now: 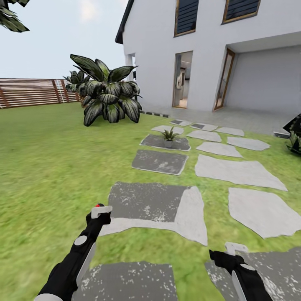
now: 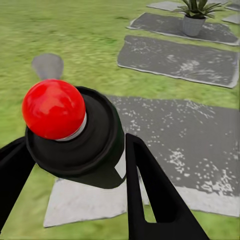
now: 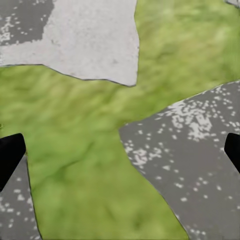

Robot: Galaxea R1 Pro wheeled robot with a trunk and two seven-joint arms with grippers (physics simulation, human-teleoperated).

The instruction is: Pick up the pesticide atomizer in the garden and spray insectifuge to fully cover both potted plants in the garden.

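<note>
My left gripper [image 1: 99, 214] is shut on the pesticide atomizer [image 2: 80, 137], a black bottle with a red dot on top [image 1: 98, 205], held above the lawn at the lower left of the head view. One potted plant [image 1: 169, 136] with pointed green leaves in a small grey pot stands on a dark stepping stone straight ahead, well beyond the atomizer; the left wrist view also has this potted plant [image 2: 196, 15]. My right gripper [image 1: 228, 251] hangs open over grass and paving, nothing between its fingers [image 3: 10, 155].
Grey stepping stones [image 1: 238, 171] run across the green lawn toward a white house [image 1: 217, 46] with an open doorway. A large dark-leaved bush [image 1: 108, 98] stands at the house corner. A brown slatted fence [image 1: 29, 92] closes the left.
</note>
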